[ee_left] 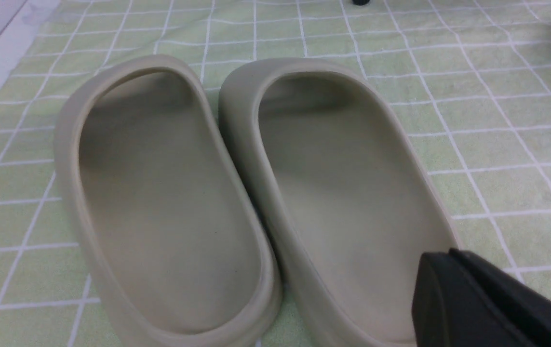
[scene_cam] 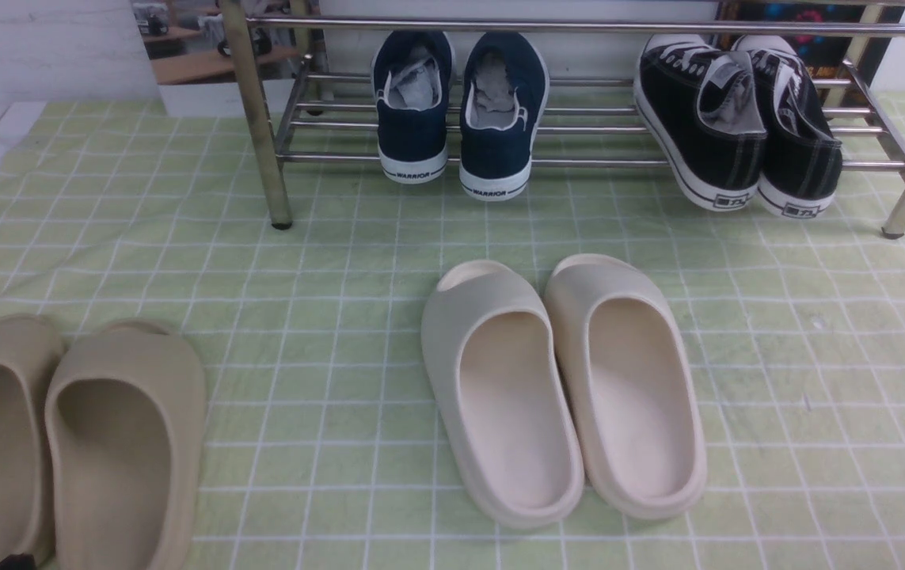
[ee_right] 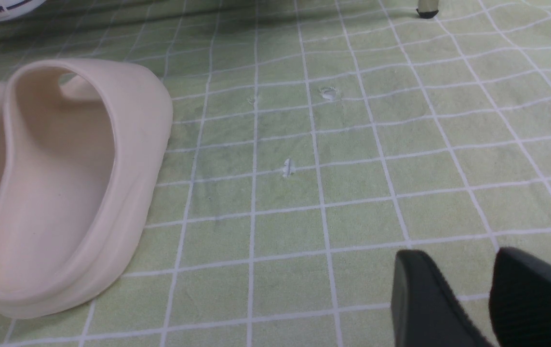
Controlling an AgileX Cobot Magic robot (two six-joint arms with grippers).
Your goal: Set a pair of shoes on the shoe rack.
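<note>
Green checked cloth (scene_cam: pixel 325 261) is spread under everything. On the steel shoe rack (scene_cam: pixel 602 28), the navy pair of shoes (scene_cam: pixel 460 111) is set beside black sneakers (scene_cam: pixel 745 119). Cream slides (scene_cam: pixel 563 388) and tan slides (scene_cam: pixel 72 443) are laid in front. The right gripper (ee_right: pixel 487 294) is held narrowly parted, empty; the left gripper (ee_left: pixel 492 303) is shut, empty.

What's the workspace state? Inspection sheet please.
Surface: green checked cloth, a few small white marks.
Job's things: navy slip-on pair on the shoe rack, heels out, toes in.
Clutter: black lace-up sneakers on the rack too; cream slides and tan slides on the cloth.
Grippers: left pincer over a tan slide, shut, empty; right pincer slightly apart, empty.
Cables: nothing seen.
Surroundings: white wall, furniture behind the rack.
</note>
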